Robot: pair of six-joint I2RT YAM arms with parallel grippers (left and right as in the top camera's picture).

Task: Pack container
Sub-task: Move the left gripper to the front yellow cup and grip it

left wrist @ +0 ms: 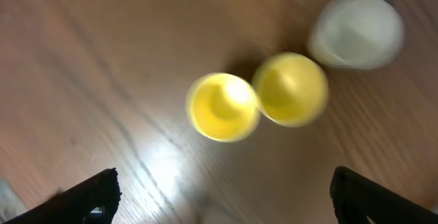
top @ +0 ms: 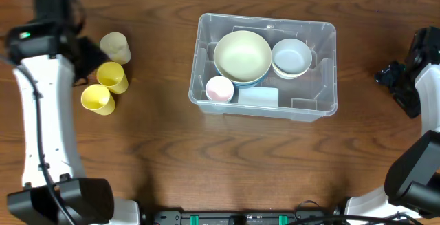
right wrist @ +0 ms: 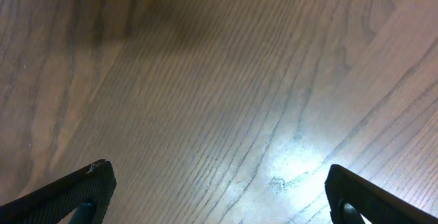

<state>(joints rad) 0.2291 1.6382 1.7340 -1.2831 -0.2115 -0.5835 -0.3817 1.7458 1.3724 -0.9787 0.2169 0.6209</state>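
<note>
The clear plastic container (top: 268,20) stands in the middle of the table. It holds a large cream bowl (top: 242,55) nested in a blue one, a pale blue bowl (top: 291,56), a pink cup (top: 219,88) and a pale rectangular lid-like piece (top: 258,96). Left of it lie two yellow cups (top: 112,77) (top: 97,99) and a cream cup (top: 115,47). My left gripper (top: 88,58) hovers beside them, open and empty. In the left wrist view the yellow cups (left wrist: 222,107) (left wrist: 291,89) and the cream cup (left wrist: 356,30) lie ahead of the gripper (left wrist: 222,196). My right gripper (top: 395,77) is open at the far right.
The right wrist view shows only bare wood between the fingers (right wrist: 75,193) of the right gripper (right wrist: 219,193). The left arm's white links (top: 41,115) run down the table's left side. The right arm stands at the right edge.
</note>
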